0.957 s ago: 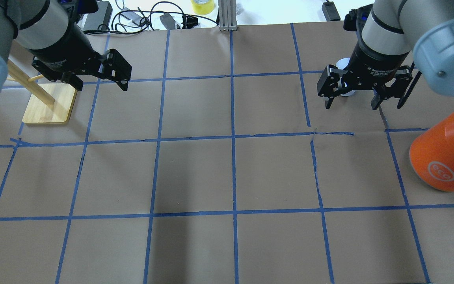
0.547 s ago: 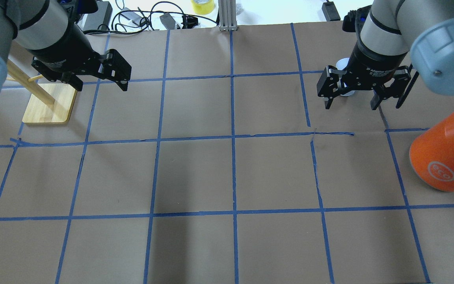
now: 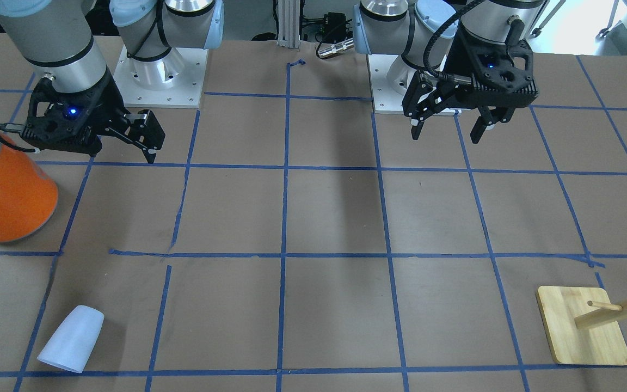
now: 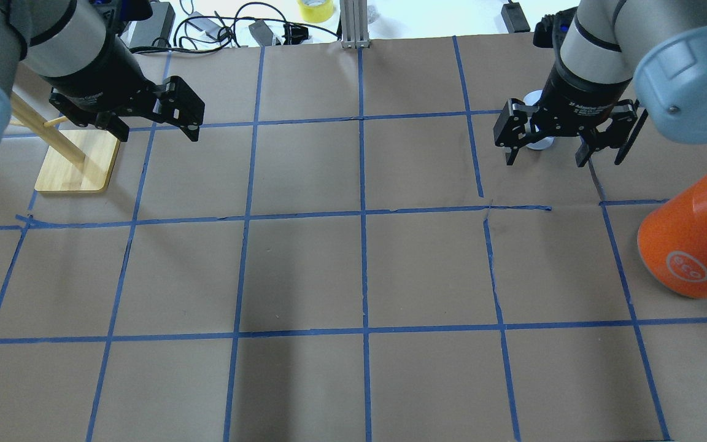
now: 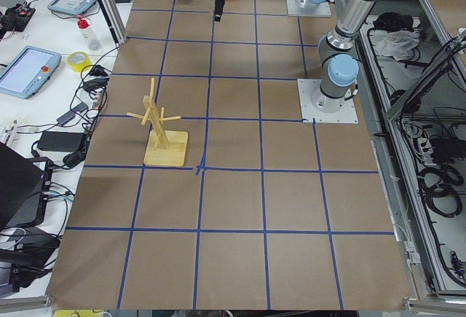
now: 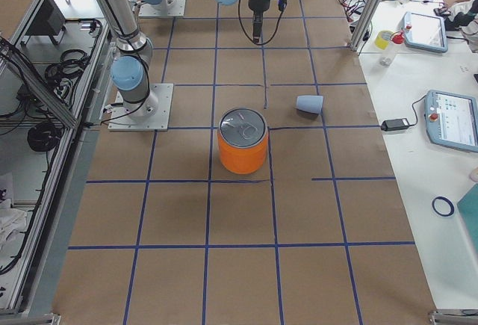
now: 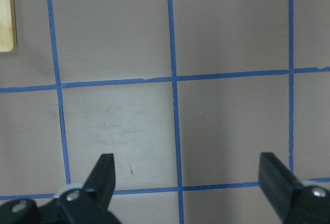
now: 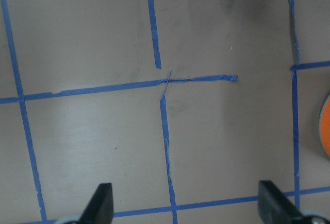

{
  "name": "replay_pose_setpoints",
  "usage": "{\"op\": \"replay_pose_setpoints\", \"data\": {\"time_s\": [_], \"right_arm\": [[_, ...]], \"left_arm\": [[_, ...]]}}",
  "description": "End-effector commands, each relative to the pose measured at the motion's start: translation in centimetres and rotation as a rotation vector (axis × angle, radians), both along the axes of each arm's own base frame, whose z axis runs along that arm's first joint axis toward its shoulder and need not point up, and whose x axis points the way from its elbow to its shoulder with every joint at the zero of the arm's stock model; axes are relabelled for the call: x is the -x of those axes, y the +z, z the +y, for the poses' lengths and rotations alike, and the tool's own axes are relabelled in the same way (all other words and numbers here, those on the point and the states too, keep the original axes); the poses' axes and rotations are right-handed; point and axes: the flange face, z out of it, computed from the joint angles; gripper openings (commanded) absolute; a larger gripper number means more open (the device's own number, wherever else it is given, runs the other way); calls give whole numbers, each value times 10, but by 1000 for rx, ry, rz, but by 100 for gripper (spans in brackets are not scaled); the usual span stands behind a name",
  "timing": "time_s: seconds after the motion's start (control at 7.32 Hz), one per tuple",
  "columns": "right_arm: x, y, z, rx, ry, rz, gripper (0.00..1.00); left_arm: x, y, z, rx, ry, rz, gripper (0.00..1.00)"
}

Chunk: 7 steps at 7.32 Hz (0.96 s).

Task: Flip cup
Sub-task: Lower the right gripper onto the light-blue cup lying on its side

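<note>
One cup (image 3: 71,338) toppled, beyond right claw (image 4: 544,162)

Bright even overhead light, soft shadows, sharp.

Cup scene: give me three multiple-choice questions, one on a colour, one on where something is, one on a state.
1. The can is:
A. Orange
B. Green
C. Black
2. The cup is:
A. Atop the can
B. On the floor
C. On the table
3. The cup is:
A. Upright
B. Lying on its side
C. Upside down

Answers: 1 A, its body is plainly orange. 2 C, it rests on the brown paper, apart from the can. 3 B, its wall lies along the paper and its mouth faces sideways.
</note>
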Motion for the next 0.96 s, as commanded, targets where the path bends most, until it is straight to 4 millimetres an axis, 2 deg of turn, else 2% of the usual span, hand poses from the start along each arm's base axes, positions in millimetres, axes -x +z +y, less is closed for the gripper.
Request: {"op": "replay_pose_setpoints", "data": {"time_s": [0.0,0.14,0.27,0.41,0.55,0.68,0.82], "right_arm": [[2,-11,-13,12,-17,1,100],[2,-34,-26,-33,-2,-1,100],[13,-49,-37,-60,-31,-13,100],[32,-57,-46,-62,-56,-17,100],[51,-77,-62,-93,-29,-21,100],[68,-98,-89,-38,25,-14,100],[76,-126,-115,29,54,18,100]], "left_arm": [[0,0,0,0,-1,1,100],[0,0,0,0,-1,1,100],[0,-1,0,-1,-1,1,100],[0,-1,0,-1,-1,1,100],[0,0,0,0,-1,1,100],[0,-1,0,-1,1,-1,100],[0,-1,0,-1,0,-1,100]]}}
